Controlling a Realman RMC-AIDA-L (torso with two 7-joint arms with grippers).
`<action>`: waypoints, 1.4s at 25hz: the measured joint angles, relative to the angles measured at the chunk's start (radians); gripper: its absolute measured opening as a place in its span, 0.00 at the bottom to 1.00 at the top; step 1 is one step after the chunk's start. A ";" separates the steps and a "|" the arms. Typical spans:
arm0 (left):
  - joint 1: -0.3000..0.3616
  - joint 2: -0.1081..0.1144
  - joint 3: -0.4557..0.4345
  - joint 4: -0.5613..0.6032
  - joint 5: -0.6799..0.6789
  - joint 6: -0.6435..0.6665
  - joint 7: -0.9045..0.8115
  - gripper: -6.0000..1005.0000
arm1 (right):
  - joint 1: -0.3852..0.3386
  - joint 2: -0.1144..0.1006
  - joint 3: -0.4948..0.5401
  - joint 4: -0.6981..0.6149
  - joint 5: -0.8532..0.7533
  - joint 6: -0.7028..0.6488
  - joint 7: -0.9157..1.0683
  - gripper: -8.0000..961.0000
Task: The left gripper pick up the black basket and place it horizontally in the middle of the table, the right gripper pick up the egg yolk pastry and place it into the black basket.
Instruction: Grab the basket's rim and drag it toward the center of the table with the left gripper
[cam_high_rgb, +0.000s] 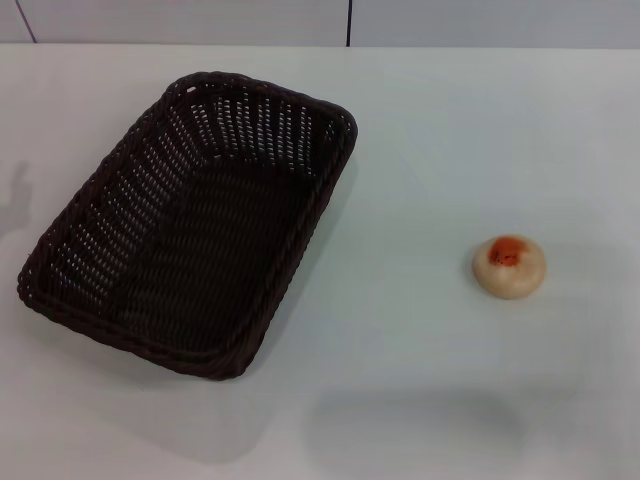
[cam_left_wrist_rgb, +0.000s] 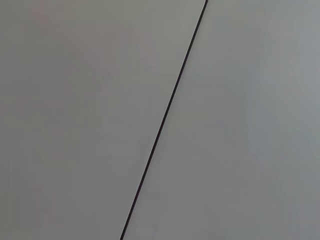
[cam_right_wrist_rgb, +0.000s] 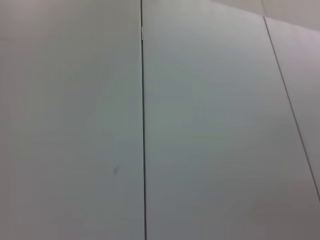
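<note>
The black basket (cam_high_rgb: 195, 220) lies empty on the left half of the white table (cam_high_rgb: 420, 150), turned at a slant with its long side running from near left to far right. The egg yolk pastry (cam_high_rgb: 510, 265) sits alone on the right side of the table, well apart from the basket. Neither gripper shows in the head view. Both wrist views show only plain grey panels with thin dark seams, and no fingers.
The table's far edge meets a pale wall (cam_high_rgb: 200, 20) at the top of the head view. A faint shadow falls on the table near the front, right of the basket.
</note>
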 joint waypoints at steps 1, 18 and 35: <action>-0.001 0.000 0.000 -0.001 0.000 0.000 0.000 0.38 | 0.000 0.000 0.000 0.001 0.000 0.000 0.000 0.53; -0.008 0.000 0.001 -0.003 -0.001 0.005 -0.017 0.38 | 0.010 -0.002 0.000 0.001 0.000 0.008 0.000 0.53; -0.013 0.074 0.159 -0.463 0.390 0.051 -0.772 0.40 | 0.000 -0.001 -0.011 0.015 0.001 -0.005 -0.003 0.53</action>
